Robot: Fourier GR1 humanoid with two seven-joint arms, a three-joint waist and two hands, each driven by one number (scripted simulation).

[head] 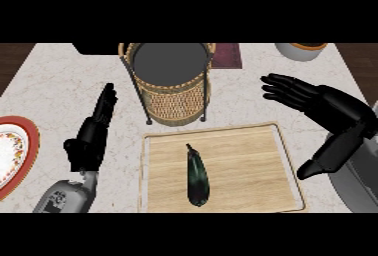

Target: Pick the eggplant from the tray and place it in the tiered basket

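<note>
eggplant [197, 175]: dark, lying lengthwise on wooden tray [221, 135] | tiered basket [171, 85]: wicker, upright, behind tray

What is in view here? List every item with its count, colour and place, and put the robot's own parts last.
eggplant: one, dark purple, lying lengthwise in the middle of the tray
tray: one, light wood, front centre of the counter
tiered basket: one, tan wicker with a dark round top, behind the tray
plate: one, white with a red-orange rim, cut off at the left edge
bowl: one, grey with an orange inside, far right corner
mat: one, dark red, behind the basket
counter: one, pale marble
left robot hand: one, black, open, left of the tray
right robot hand: one, black, open, right of the basket
</note>
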